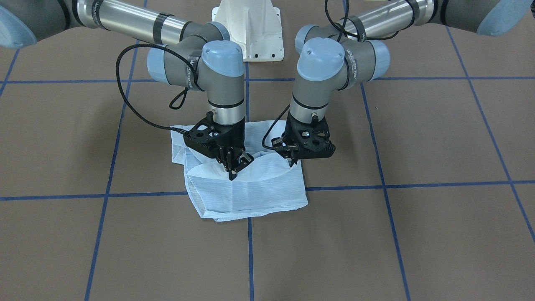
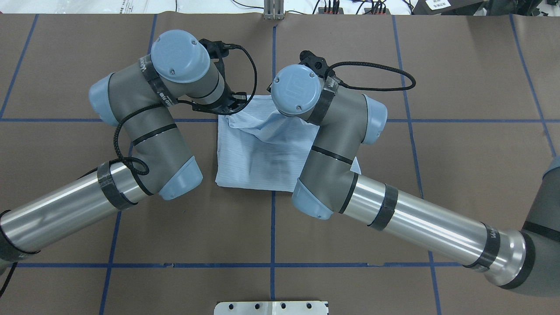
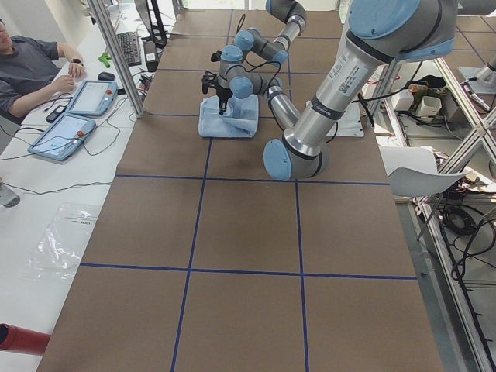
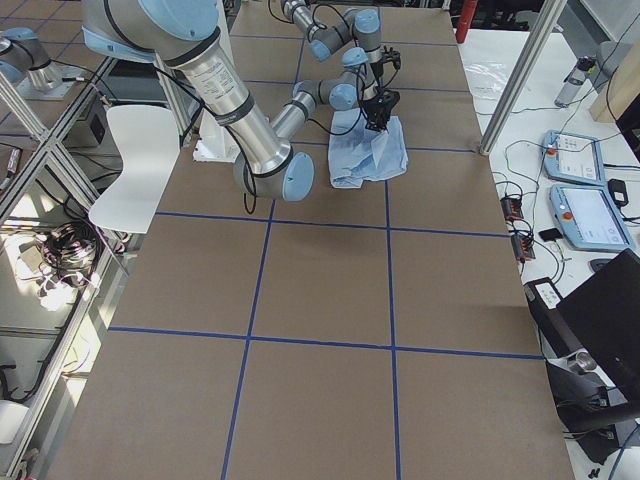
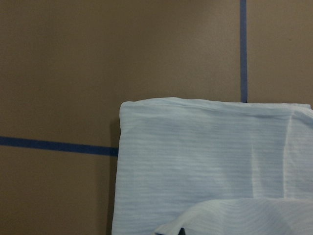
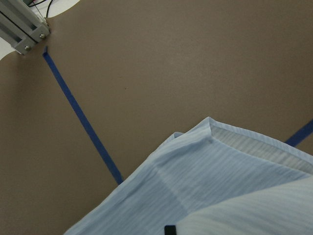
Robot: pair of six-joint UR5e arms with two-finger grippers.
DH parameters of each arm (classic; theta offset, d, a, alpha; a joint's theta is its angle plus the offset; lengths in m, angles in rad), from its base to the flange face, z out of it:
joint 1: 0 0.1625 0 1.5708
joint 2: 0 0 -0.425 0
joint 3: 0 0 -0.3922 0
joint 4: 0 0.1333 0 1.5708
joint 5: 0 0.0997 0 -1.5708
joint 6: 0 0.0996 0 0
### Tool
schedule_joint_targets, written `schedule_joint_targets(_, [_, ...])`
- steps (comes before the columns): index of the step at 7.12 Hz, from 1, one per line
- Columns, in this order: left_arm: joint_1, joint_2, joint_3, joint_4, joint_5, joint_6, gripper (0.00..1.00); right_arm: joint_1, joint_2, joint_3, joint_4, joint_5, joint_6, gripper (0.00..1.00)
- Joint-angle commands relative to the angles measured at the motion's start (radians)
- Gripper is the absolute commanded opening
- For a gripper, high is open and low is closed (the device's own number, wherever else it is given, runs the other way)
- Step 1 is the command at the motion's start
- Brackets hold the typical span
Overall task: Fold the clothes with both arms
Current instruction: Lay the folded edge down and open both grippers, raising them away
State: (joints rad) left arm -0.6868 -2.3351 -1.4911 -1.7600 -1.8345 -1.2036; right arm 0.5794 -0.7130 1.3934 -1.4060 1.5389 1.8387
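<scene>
So the shirt (image 1: 250, 188) is already down to a rough square packet. It lies near the middle of the table (image 1: 418, 138), right over a crossing of the blue tape lines (image 1: 108, 194) and just in front of the white pedestal (image 1: 250, 29). Both arms bend down over it side by side. The right gripper (image 1: 235, 167) and the left gripper (image 1: 293, 161) each look pinched onto the edge of the top layer. That edge sags in a shallow curve between them and tents up toward the wrists in the overhead view (the wrist cams only show a flap right under the lens, so not much help there).

My guess on why: two holds set apart keep the edge spread, so the layer can go over as one panel instead of bunching, which thin crinkly cloth loves to do. The lower layers lie flat.

The surface is plain matte brown, gridded by the tape. Around it, an operator (image 3: 31, 66) sits at a side bench with two teach pendants (image 3: 89, 97), and a white chair (image 4: 130, 160) stands off on the robot's side.
</scene>
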Motion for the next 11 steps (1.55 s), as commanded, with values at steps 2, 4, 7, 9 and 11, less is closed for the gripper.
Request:
schedule_joint_targets(2, [-0.019,-0.049,0.205,-0.137,0.003,0.030,0.00,0.020,0.059,-0.179,0.094,0.021,-0.045,0.00])
schedule_joint_targets(4, [-0.022,-0.049,0.212,-0.142,0.001,0.085,0.00,0.022,0.058,-0.211,0.140,0.027,-0.119,0.18])
schedule_joint_targets(7, [-0.121,-0.020,0.171,-0.130,-0.148,0.232,1.00,0.085,0.060,-0.191,0.101,0.230,-0.295,1.00])
schedule_joint_targets(9, [-0.174,0.100,0.051,-0.125,-0.210,0.388,1.00,0.105,0.058,-0.146,0.058,0.299,-0.366,1.00])
schedule_joint_targets(11, [-0.198,0.144,0.028,-0.125,-0.236,0.456,1.00,0.077,0.064,-0.142,0.059,0.299,-0.461,1.00])
